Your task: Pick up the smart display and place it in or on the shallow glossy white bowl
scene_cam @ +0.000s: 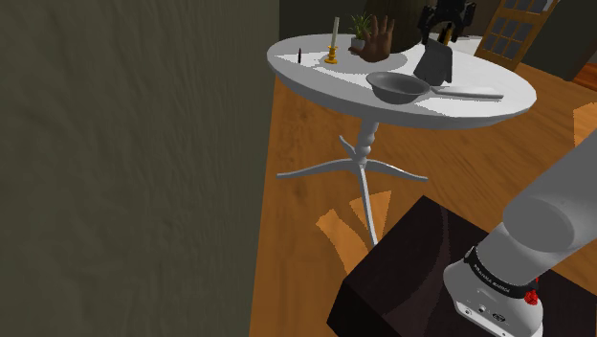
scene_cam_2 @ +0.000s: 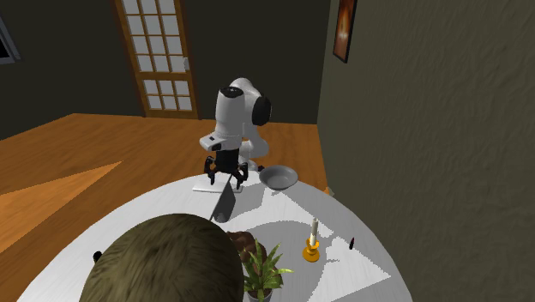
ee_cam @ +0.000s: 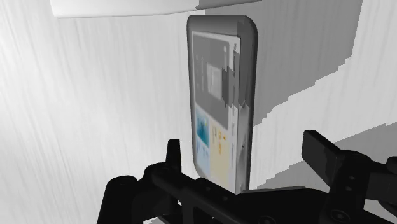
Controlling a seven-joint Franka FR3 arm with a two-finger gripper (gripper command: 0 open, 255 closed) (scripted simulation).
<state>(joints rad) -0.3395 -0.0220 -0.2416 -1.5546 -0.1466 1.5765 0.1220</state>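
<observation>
The smart display [ee_cam: 219, 95] is seen standing on the white table [scene_cam: 316, 81] near the bowl [scene_cam: 397, 88] — just below the gripper [ee_cam: 245, 149]. The fingers [ee_cam: 321, 153] are spread wide, nothing gripped; the display is framed between them, untouched, its long axis lying crosswise to their closing line.

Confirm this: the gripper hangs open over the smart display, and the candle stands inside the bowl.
Wrong on the candle. The shoulder view shows the candle standing on the table, apart from the bowl. The rest holds: the gripper hangs open over the smart display.
</observation>
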